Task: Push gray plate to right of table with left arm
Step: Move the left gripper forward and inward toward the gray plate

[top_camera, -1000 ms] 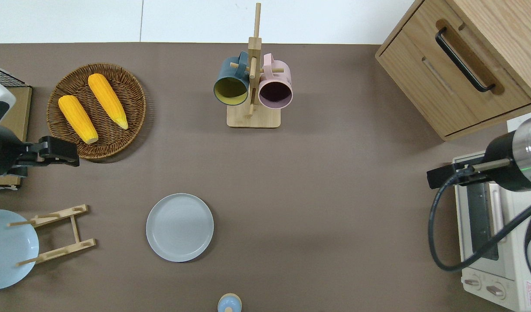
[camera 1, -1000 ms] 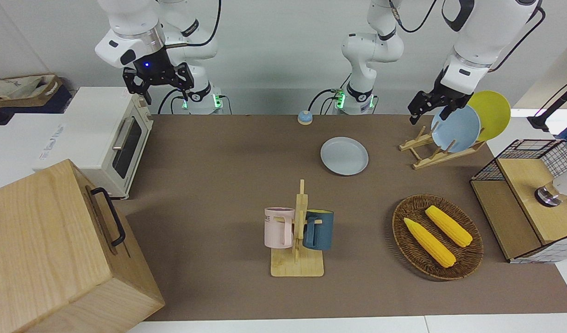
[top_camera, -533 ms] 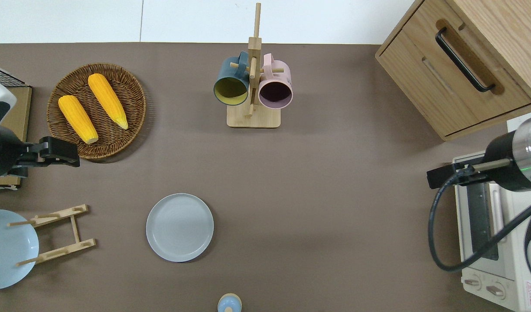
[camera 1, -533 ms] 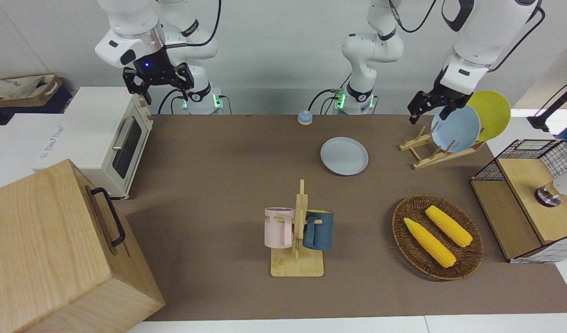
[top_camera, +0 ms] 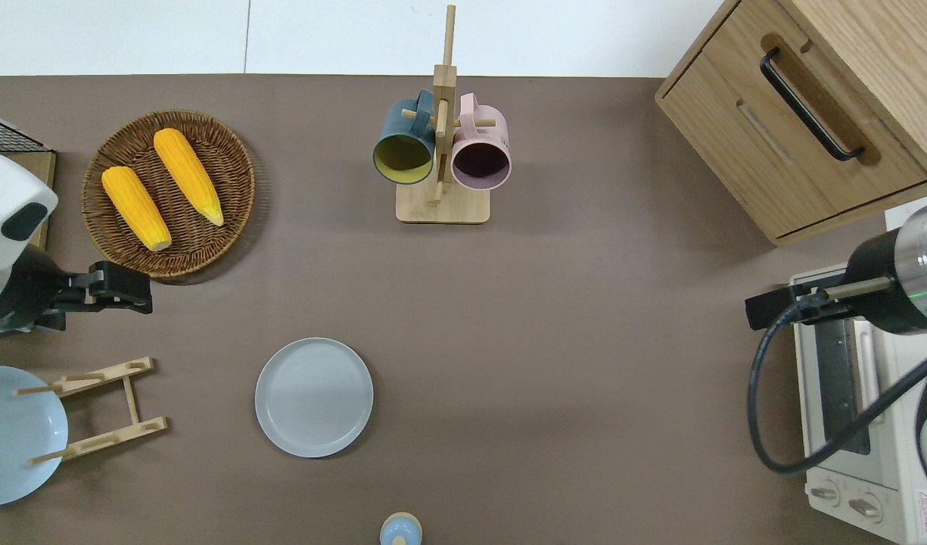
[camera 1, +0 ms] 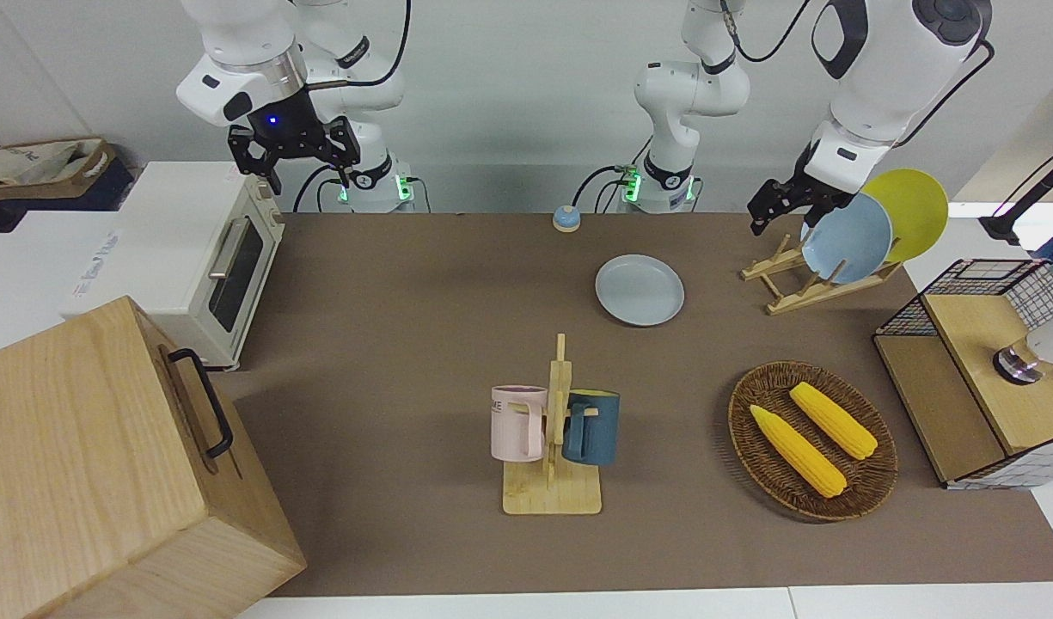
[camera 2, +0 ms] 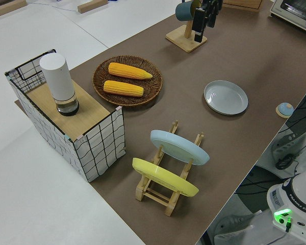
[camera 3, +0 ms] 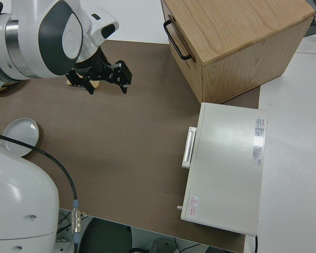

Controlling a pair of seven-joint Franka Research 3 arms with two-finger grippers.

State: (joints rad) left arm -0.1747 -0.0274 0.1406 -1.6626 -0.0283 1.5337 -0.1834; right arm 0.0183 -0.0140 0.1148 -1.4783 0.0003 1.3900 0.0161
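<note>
Left arm's small black gripper [top_camera: 126, 287] hangs over bare brown table [top_camera: 584, 341] beside the wicker corn basket [top_camera: 236, 163] — its fingers wide open, nothing held. Round pale gray plate [top_camera: 314, 397] sits well apart, untouched. Right arm's parked.

A matt brown top was seen on the table [top_camera: 584, 341], and a smooth, matt gray finish on the gray plate [top_camera: 314, 397]. The basket [top_camera: 206, 242] was woven of rough wicker, the cabinet [camera 1: 88, 456] made of grained pale wood, and the toaster oven [camera 1: 182, 249] finished in smooth cream-white with a dark glass door.
</note>
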